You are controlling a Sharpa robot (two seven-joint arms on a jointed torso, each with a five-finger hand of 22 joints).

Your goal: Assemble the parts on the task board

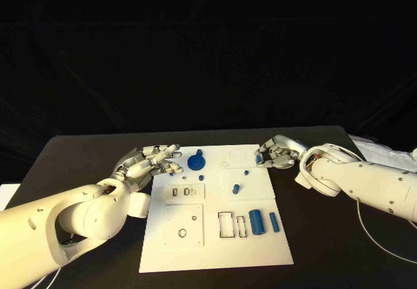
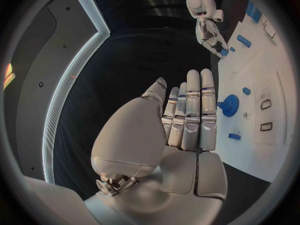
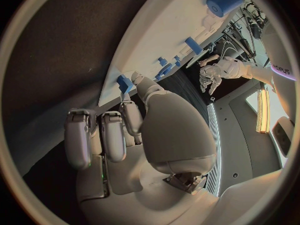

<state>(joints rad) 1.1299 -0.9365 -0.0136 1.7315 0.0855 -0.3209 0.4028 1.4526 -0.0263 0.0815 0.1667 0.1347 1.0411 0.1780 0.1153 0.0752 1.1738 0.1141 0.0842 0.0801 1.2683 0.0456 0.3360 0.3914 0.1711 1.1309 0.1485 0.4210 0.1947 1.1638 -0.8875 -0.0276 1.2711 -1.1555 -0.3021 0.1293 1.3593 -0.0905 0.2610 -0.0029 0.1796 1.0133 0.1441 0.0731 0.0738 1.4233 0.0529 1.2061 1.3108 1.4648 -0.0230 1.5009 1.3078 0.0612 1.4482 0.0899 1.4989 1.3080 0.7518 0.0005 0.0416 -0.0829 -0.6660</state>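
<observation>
Left hand (image 1: 155,160) hovers at the board's (image 1: 217,250) left edge near the gear (image 1: 197,162), fingers straight, holding nothing. Right hand (image 1: 276,153) pinches a small blue part (image 3: 124,82) at the far right corner.

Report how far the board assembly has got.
Early stage. Done: nothing clearly seated. In hand: the right hand pinches a small blue part at the task board edge; the left hand is open. Left: blue gear, large cylinder and long peg lie loose.

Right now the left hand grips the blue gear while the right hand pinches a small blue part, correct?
Not quite: the left hand holds nothing; the blue gear sits on the task board beside it, as the left wrist view shows.
</observation>
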